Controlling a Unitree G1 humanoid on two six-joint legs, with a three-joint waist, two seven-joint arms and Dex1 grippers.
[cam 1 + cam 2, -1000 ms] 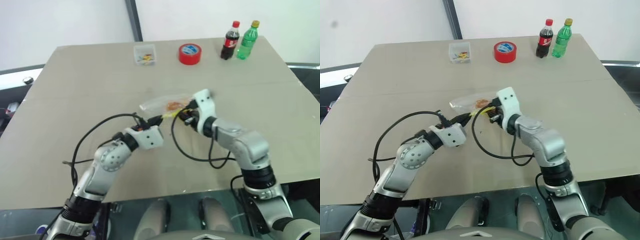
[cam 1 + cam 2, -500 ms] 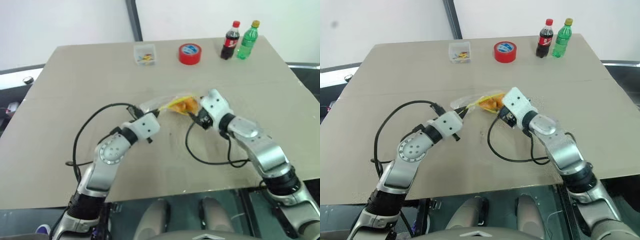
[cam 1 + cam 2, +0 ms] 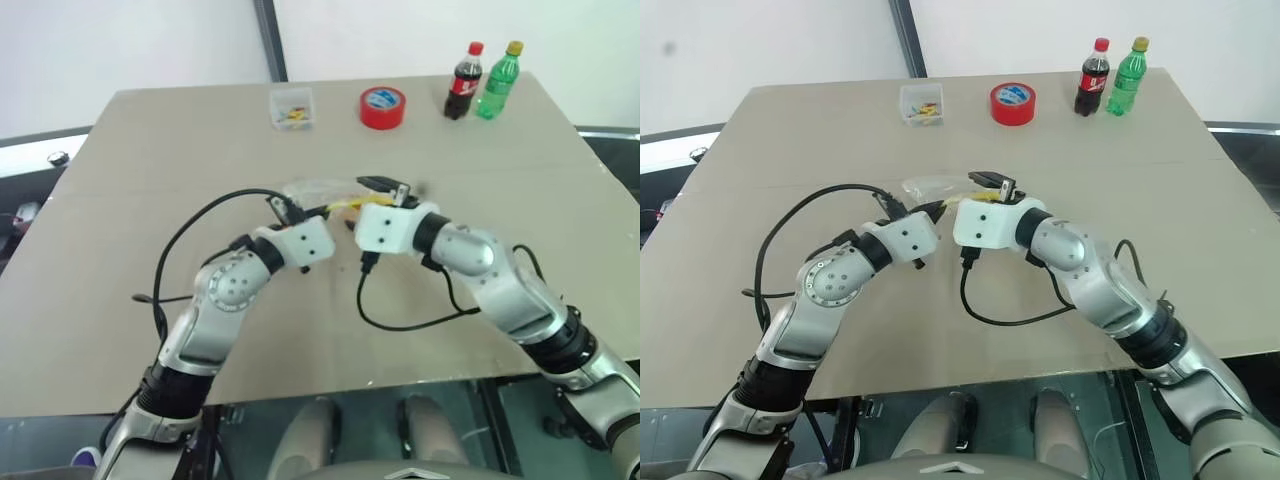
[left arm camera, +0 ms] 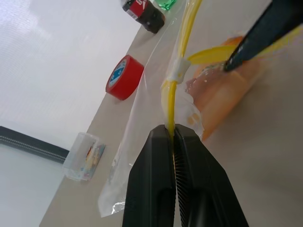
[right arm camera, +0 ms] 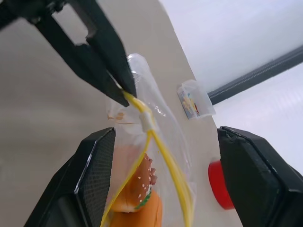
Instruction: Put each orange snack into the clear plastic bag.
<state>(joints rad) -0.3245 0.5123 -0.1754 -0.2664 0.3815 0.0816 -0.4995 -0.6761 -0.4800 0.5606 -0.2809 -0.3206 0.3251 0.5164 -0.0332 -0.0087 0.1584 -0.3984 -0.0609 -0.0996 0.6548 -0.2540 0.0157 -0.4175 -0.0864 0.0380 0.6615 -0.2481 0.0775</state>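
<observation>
The clear plastic bag hangs above the table between your arms, orange snacks inside; you can't tell from the head views whether both are in, since the right arm hides much of it. Your left gripper is clenched on the yellow seal strip. Your right gripper, closer-set a second ago, now stands released, fingers wide either side of the bag.
</observation>
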